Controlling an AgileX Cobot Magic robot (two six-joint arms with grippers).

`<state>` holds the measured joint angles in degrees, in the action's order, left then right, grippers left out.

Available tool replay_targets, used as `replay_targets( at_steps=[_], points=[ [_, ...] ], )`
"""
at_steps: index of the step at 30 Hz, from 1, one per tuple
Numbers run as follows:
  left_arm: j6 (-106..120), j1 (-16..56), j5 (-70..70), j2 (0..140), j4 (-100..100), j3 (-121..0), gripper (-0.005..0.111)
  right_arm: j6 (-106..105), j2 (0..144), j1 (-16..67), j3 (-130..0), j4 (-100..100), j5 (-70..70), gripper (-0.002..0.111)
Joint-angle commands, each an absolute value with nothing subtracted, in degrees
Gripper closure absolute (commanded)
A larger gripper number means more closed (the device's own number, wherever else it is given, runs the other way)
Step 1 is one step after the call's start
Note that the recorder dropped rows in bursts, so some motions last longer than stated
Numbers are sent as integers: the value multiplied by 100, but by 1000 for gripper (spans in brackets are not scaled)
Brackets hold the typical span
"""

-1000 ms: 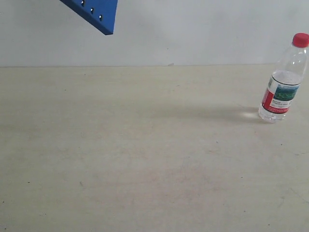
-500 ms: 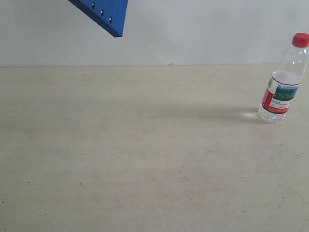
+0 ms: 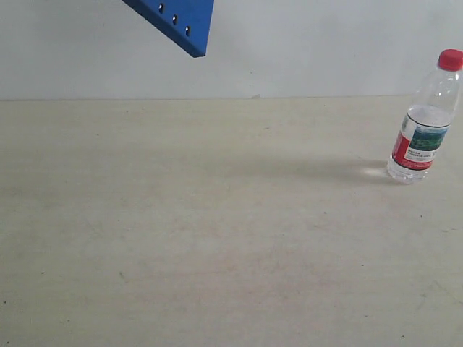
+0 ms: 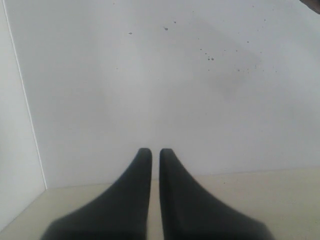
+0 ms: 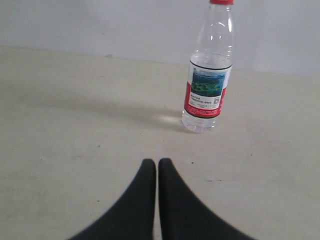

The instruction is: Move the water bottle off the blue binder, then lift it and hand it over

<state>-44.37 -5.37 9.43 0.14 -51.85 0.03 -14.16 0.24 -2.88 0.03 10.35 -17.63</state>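
My right gripper (image 5: 157, 162), fingertips pressed together on nothing, is facing the water bottle (image 3: 423, 119). The bottle is standing apart from it by the right edge of the counter (image 3: 217, 238), toward the far side, with its long axis vertical and its red cap (image 3: 451, 59) pointing up. My left gripper (image 4: 155, 151), likewise closed and empty, is facing bare wall, leaving the right arm nearer, while the blue binder (image 3: 181, 18) is hanging above the far edge, left of middle, well apart from the bottle.

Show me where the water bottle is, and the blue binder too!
water bottle (image 3: 418, 148), exterior view, on its label.
blue binder (image 3: 192, 11), exterior view, on its flat blue face beside the holes.
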Motion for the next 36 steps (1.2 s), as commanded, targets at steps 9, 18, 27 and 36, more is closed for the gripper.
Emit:
replay_targets(
  at_steps=[9,18,27,36],
  points=[
    [-4488,-550,957,0,-5189,0,101,-796,0,-286,0,699,-1829,108],
    [-4488,-550,957,0,-5189,0,101,-602,0,-286,0,748,-1840,108],
    [-4488,-550,957,0,-5146,0,101,-602,0,-286,0,748,-1840,108],
    [-4144,-550,982,0,-1117,0,101,-602,0,-286,0,748,-1840,108]
  ],
)
